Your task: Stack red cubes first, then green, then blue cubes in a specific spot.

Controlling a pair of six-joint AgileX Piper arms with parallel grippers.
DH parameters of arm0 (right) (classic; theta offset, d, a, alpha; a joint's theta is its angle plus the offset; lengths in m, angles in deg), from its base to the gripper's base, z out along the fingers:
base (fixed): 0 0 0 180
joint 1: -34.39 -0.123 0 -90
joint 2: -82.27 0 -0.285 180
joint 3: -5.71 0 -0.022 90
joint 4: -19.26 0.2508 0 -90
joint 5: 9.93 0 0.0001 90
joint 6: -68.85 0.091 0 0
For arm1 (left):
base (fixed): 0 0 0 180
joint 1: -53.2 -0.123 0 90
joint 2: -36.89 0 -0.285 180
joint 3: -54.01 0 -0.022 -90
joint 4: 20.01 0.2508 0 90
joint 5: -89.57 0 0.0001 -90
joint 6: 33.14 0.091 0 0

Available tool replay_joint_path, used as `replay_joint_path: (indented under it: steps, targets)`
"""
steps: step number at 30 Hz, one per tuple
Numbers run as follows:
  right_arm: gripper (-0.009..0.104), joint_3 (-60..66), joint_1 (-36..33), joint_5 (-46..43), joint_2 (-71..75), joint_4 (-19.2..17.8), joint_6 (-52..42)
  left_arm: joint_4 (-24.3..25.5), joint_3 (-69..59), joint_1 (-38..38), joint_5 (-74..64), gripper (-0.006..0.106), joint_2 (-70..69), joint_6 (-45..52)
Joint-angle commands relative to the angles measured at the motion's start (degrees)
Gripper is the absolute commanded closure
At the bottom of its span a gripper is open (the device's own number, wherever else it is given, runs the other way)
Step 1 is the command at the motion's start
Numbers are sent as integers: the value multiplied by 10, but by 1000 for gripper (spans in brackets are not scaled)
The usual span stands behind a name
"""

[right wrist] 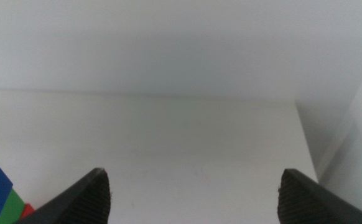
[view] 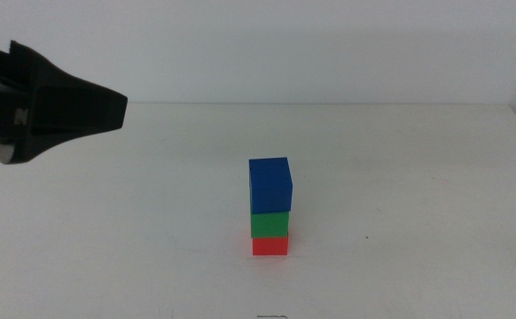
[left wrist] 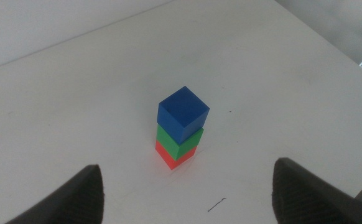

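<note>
Now the red cube [view: 269, 245] sits on the white counter [view: 400, 195] with the green cube [view: 269, 223] on it and the blue cube [view: 270, 183] on top. Well apart, the left pincer [view: 107, 108] hangs spread and empty; the right pincer [right wrist: 193, 193] is spread too, holding nothing.

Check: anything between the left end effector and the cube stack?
Nothing. Bare white table between the left end effector and the blue cube topped stack, per left wrist view.
</note>
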Motion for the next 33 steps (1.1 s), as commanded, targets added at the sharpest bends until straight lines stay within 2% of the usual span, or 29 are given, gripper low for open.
replay_joint_path:
  steps: [1, 12, 17, 24, 30, 33]
  targets:
    - [12, -13, 5, -61, 3, 6, -26, -24, 14, 0, 31, 9, -2, 0]
    - [12, -13, 5, -52, 3, 2, -26, -18, 4, 0, 33, 9, -3, 0]
    - [12, -13, 5, -52, 3, 2, -26, 110, -54, 0, 135, 9, -61, -10]
    - [12, -13, 5, -52, 3, 0, -26, 226, -190, -6, 388, 9, -139, -125]
    - [12, -13, 5, -52, 3, 0, -26, 334, -245, -32, 418, 9, -174, -234]
    - [12, -13, 5, -52, 3, 0, -26, 344, -247, -37, 417, 9, -177, -247]
